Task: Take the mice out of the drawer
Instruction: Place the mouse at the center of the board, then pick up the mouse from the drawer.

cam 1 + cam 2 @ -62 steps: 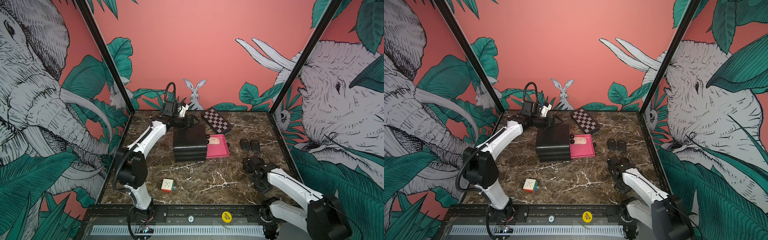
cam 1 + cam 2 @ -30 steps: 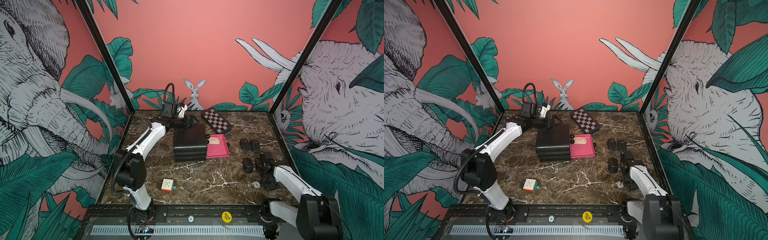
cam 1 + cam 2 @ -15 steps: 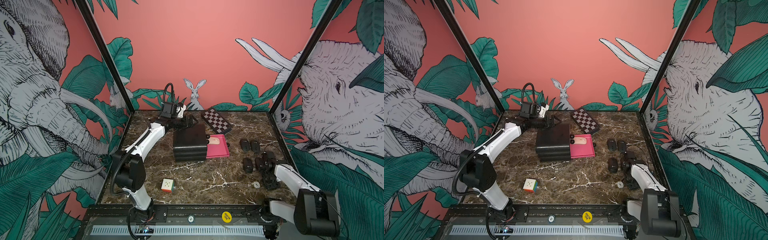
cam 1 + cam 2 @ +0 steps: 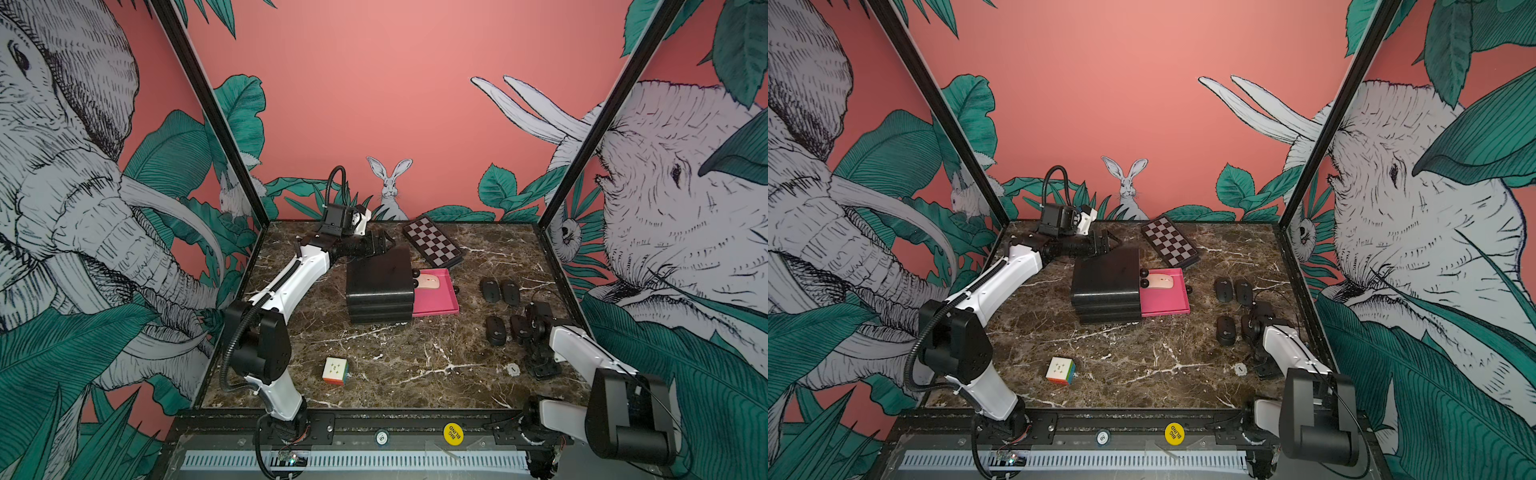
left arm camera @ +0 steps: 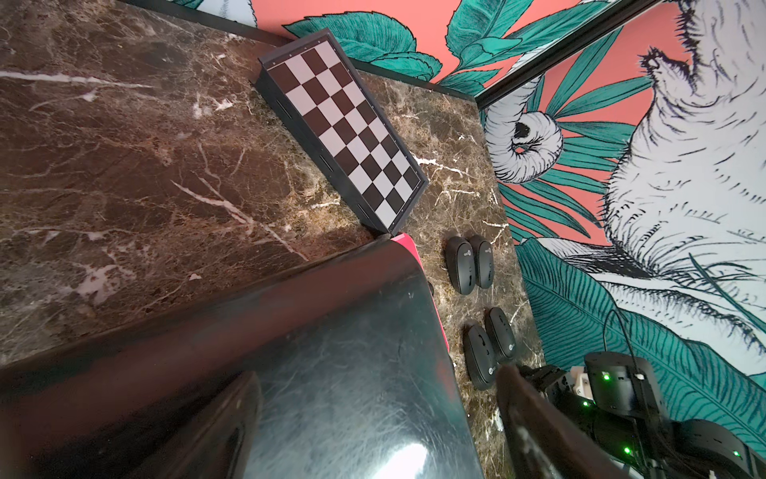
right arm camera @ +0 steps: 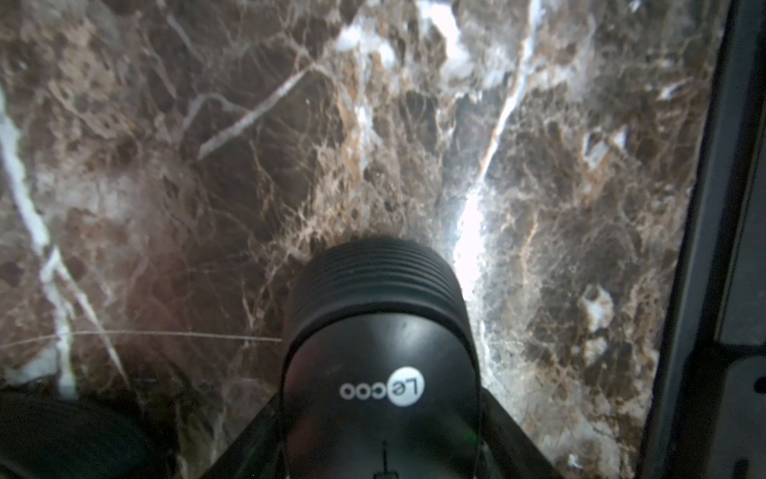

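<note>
One pink-cream mouse (image 4: 428,281) lies in the pink drawer (image 4: 441,306), tucked at the back close to the cabinet mouth. By my reckoning it is the last one to fetch. The drawer stands pulled out of the black drawer cabinet (image 4: 376,286) toward the right arm's side, which leaves that mouse open from above.

Five black mice (image 4: 490,289) are out on the surface (image 4: 415,365), between the drawer and the right wall. They sit as a far pair close side by side, a near pair (image 4: 496,330) and one more in front, in tidy rows that keep the way to the drawer free.

The one in front of the near pair, a black mouse with a pale round logo (image 6: 381,352), sits flat on the marble in the right wrist view. The right gripper (image 4: 525,328) is over it, its jaws flanking the mouse's sides. Whether they clamp it or stand clear of it I cannot tell. I judge this to be the set-down of the fifth mouse.

The left gripper (image 4: 1106,243) rests at the cabinet's rear top edge, jaws spread and grasping nothing. It is likely bracing the cabinet against sliding while the drawer is worked.

A folded chessboard (image 4: 432,246) and a puzzle cube (image 4: 335,370) lie apart, out of the way.
</note>
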### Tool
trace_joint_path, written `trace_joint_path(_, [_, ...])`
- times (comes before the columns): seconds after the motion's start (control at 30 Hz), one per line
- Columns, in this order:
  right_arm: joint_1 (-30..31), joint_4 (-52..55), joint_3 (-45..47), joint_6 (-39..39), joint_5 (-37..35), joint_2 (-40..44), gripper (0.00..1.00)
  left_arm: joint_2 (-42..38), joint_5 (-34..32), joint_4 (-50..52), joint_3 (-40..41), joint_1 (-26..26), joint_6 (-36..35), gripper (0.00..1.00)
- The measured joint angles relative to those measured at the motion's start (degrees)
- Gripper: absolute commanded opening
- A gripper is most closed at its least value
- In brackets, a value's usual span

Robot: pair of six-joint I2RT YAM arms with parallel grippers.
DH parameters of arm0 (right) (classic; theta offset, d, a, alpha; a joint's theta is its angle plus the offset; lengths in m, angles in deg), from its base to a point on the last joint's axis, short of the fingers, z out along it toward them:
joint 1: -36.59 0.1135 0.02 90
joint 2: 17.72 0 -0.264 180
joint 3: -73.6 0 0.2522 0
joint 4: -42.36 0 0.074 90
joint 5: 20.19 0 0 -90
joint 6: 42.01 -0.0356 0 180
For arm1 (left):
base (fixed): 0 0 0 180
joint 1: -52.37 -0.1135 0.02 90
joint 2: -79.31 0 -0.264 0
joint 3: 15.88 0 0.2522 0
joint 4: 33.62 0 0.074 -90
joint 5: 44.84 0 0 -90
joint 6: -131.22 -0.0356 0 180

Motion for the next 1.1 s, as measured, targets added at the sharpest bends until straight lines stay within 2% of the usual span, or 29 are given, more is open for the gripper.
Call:
trace_joint_path(0.2, [-0.3,1.2,0.0,-0.1,0.5,1.2,0.76,0.0,0.0,0.0,0.0,0.0,0.0,0.91])
trace_joint_path(0.23, [-0.3,1.7,-0.1,0.0,0.7,1.7,0.84,0.0,0.0,0.0,0.0,0.0,0.0,0.91])
trace_joint_path(0.27, [-0.3,2.5,-0.3,0.0,0.7,2.4,0.98,0.0,0.0,0.0,0.0,0.0,0.0,0.91])
trace_joint_path(0.47, [-0.3,5.6,-4.2,3.6,0.6,9.2,0.99,0.0,0.0,0.0,0.0,0.0,0.0,0.91])
trace_joint_path(0.7, [0.8,7.2,-13.0,14.6,-0.7,15.6,0.99,0.0,-0.5,0.8,-0.5,0.0,-0.3,0.91])
trace_joint_path(0.87, [6.7,4.3,-21.8,25.2,-1.8,12.8,0.99,1.2,-1.0,2.0,-2.3,0.0,-0.5,0.91])
trace_joint_path(1.1, [21.5,-10.4,-29.2,38.2,-2.8,2.6,0.99,1.9,-3.5,2.1,-3.1,-0.1,-1.4,0.92])
